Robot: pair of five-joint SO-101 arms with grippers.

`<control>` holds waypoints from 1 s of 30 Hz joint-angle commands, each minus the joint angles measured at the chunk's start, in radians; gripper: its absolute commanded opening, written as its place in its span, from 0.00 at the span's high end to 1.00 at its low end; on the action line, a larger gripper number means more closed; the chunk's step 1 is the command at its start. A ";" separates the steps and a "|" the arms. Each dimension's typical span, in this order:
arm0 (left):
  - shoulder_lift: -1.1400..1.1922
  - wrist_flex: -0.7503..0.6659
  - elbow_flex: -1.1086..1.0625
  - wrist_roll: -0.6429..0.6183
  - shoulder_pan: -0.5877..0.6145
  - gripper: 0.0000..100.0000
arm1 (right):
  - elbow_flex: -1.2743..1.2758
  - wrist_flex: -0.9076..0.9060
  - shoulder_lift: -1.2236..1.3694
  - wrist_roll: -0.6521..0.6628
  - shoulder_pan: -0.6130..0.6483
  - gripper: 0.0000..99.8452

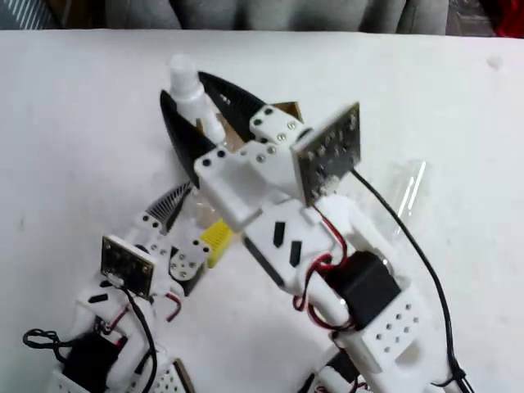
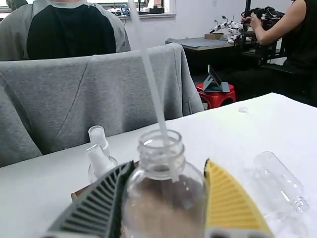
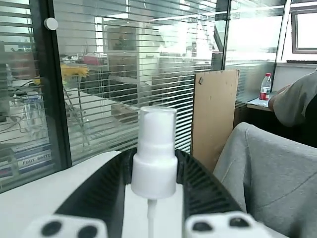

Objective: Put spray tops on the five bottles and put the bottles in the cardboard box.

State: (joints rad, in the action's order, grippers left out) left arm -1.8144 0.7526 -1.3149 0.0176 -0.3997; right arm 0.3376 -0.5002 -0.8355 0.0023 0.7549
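In the high view, a cardboard box point(image 1: 286, 110) sits in the upper middle of the white desk point(image 1: 82, 123), mostly covered by the right arm, so its contents cannot be made out here. The black right gripper point(image 1: 187, 90) is up and left of centre, over the box, pinching a white spray top point(image 1: 191, 92). Just below it, the left gripper point(image 1: 196, 219), one finger grey and one yellow, is clamped on a clear bottle point(image 1: 202, 210). An empty bottle point(image 1: 407, 190) lies on its side on the desk at the right. In the left wrist view, the grey and yellow fingers press on both sides of the bottle at bottom centre. Its neck is open, and the spray top's thin tube point(image 2: 149, 74) slants down from the top edge into that neck. Behind, at left, a capped bottle point(image 2: 99, 161) stands in the box, and the empty bottle lies at lower right. In the right wrist view, the black fingers grip the spray top at centre, with its tube hanging straight down.
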 commanded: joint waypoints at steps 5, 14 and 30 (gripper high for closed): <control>-0.019 -0.037 0.006 -0.014 -0.005 0.98 | 0.104 -0.110 -0.127 0.002 0.041 0.99; -0.019 -0.037 0.006 -0.014 -0.005 0.98 | 0.187 -0.168 -0.188 -0.097 0.042 0.99; -0.019 -0.037 0.006 -0.014 -0.005 0.98 | 0.190 -0.317 -0.188 -0.132 0.145 0.84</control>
State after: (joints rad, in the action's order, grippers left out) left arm -1.8313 0.7526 -1.3149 0.0176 -0.4028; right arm 0.5355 -0.7887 -1.0104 -0.1204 0.8746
